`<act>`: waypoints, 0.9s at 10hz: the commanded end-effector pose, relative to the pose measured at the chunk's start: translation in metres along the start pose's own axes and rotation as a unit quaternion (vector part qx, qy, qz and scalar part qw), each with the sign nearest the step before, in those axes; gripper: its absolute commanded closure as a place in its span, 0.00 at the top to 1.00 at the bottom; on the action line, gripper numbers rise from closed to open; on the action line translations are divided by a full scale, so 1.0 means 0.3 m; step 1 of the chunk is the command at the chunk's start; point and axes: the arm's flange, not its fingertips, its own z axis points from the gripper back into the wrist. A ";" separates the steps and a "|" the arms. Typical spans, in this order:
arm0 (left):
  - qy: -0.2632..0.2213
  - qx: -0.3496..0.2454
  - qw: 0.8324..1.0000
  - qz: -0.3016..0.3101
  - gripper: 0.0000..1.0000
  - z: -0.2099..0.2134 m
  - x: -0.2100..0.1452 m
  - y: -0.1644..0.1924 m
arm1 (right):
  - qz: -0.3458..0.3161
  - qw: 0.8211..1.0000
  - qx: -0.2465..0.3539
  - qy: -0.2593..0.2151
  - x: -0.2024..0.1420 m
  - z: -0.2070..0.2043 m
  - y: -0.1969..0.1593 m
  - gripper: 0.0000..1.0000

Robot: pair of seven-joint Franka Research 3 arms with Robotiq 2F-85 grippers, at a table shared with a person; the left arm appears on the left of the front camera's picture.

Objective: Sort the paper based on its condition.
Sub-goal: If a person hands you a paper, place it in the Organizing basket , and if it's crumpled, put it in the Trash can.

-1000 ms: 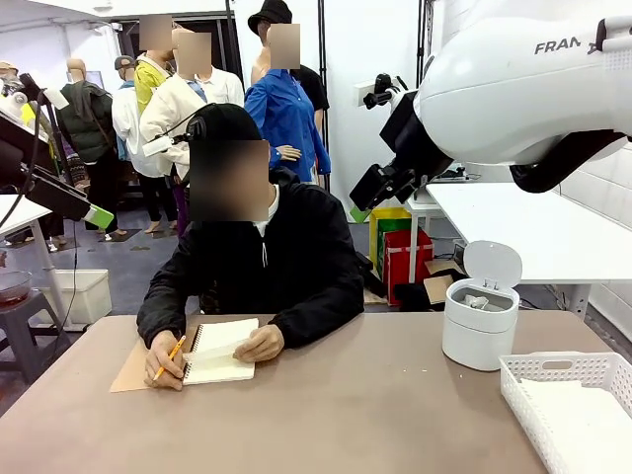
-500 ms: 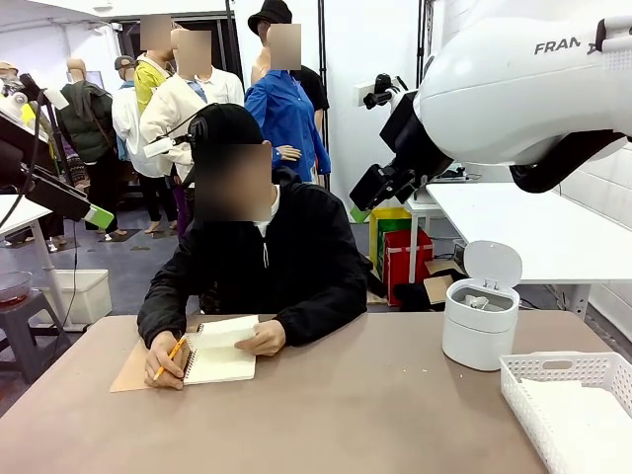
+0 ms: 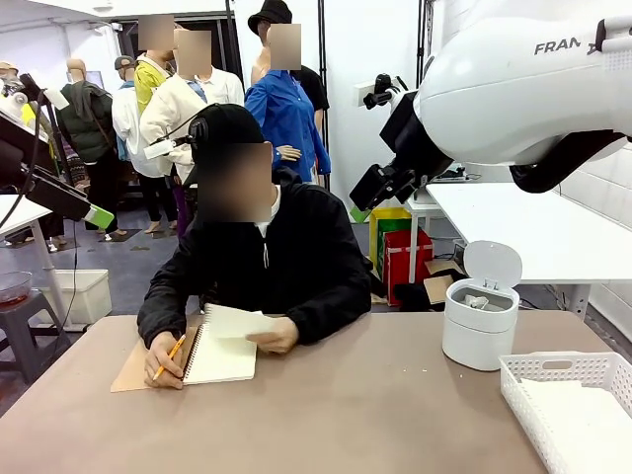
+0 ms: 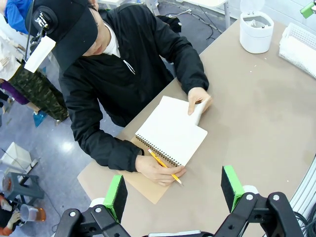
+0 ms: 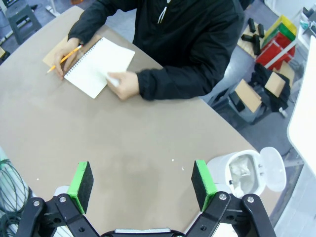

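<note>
1. White paper [image 3: 237, 321] raised from the notebook [image 3: 219, 360] by the person's hand [image 3: 275, 341], near the tabletop's [image 3: 375, 415] far left corner.
2. Both left jaws and right jaws stand apart, aloft; sorting probably waits on a freed sheet.

Table [image 3: 346, 415]: notebook [image 3: 225, 357], bin [image 3: 479, 336], basket [image 3: 523, 397].

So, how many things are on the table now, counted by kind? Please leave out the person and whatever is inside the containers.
spiral notebook: 1
pencil: 1
white bin, lid open: 1
white basket: 1
Total: 4
</note>
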 end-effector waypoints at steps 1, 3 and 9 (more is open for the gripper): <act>0.001 0.002 1.000 0.001 1.00 0.001 -0.001 0.002 | -0.001 1.000 -0.001 -0.002 -0.002 -0.003 -0.001 1.00; 0.001 0.002 1.000 0.001 1.00 0.001 -0.001 0.002 | -0.001 1.000 -0.001 -0.002 -0.002 -0.003 -0.001 1.00; 0.001 0.002 1.000 0.001 1.00 0.001 -0.001 0.002 | -0.001 1.000 -0.001 -0.002 -0.002 -0.003 -0.001 1.00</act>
